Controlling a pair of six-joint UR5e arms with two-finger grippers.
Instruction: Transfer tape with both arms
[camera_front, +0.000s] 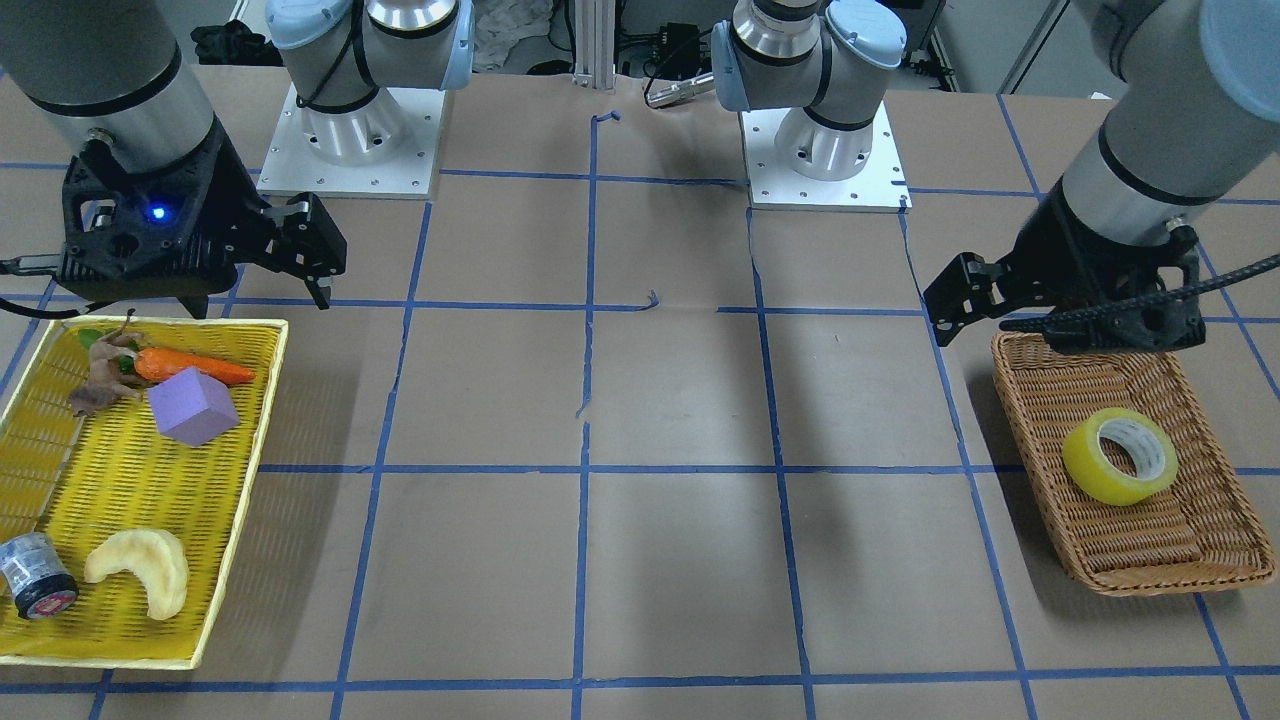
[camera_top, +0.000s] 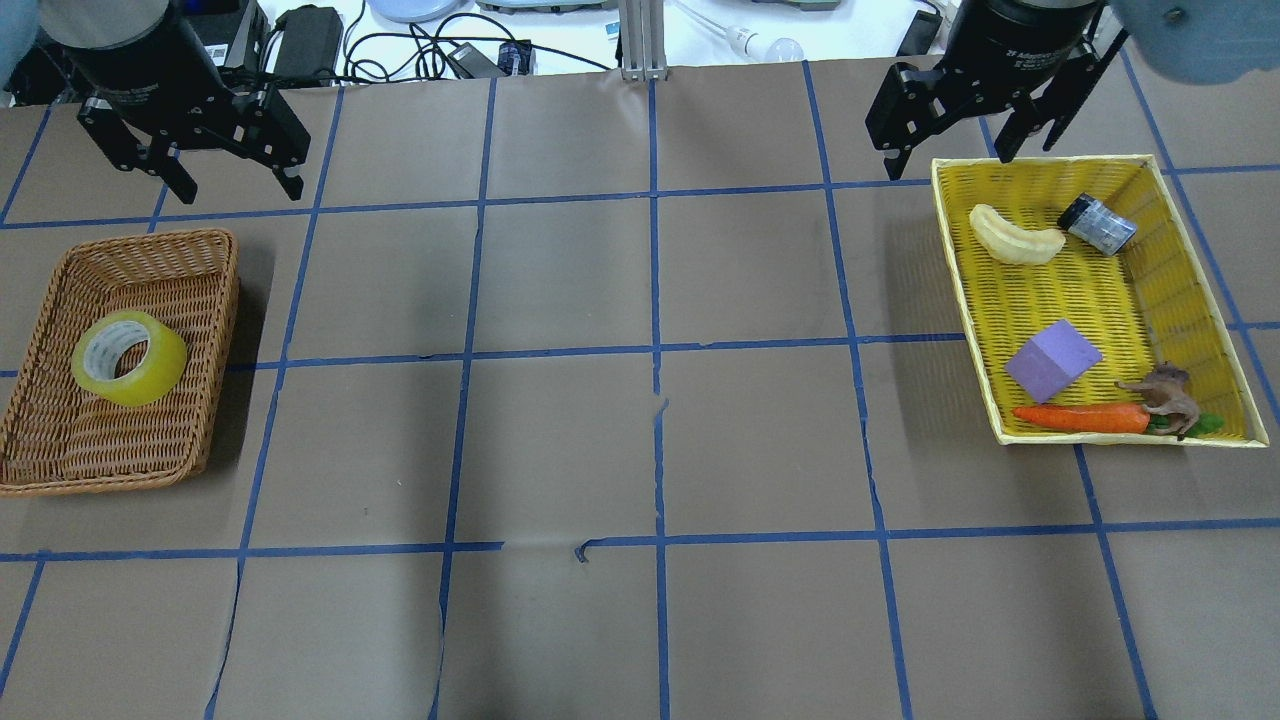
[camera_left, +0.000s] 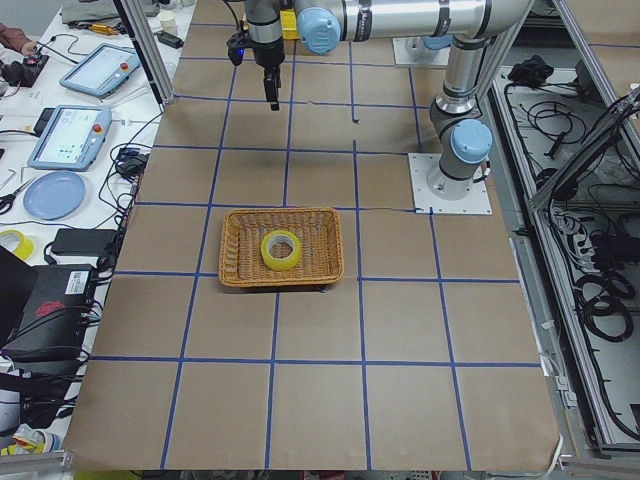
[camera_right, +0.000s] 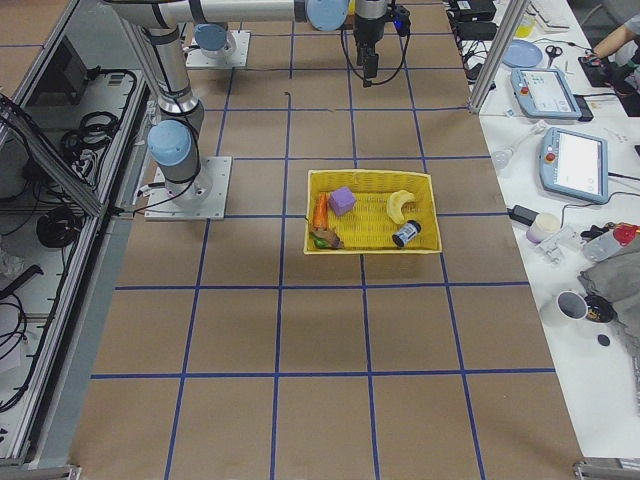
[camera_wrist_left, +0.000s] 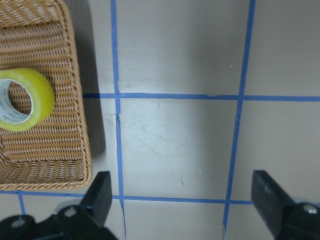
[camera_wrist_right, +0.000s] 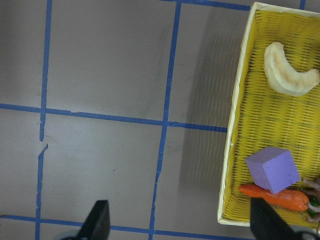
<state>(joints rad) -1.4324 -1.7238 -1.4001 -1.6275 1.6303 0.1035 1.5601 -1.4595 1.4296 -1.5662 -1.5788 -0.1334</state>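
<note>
The yellow tape (camera_front: 1120, 455) lies on its side in a brown wicker basket (camera_front: 1200, 500). It also shows in the overhead view (camera_top: 128, 357), the exterior left view (camera_left: 281, 249) and the left wrist view (camera_wrist_left: 25, 100). My left gripper (camera_top: 240, 185) hangs open and empty above the table, beyond the basket's (camera_top: 150, 290) far edge and to the side of the tape; it also shows in the front view (camera_front: 985, 310). My right gripper (camera_top: 948, 160) is open and empty above the far corner of a yellow tray (camera_top: 950, 260); it also shows in the front view (camera_front: 260, 300).
The yellow tray (camera_front: 120, 480) holds a small dark silver roll with a red end (camera_front: 35, 575), a pale banana (camera_front: 140, 570), a purple block (camera_front: 192, 405), a carrot (camera_front: 190, 367) and a brown toy animal (camera_front: 105, 375). Brown paper with blue tape lines covers the table between basket and tray.
</note>
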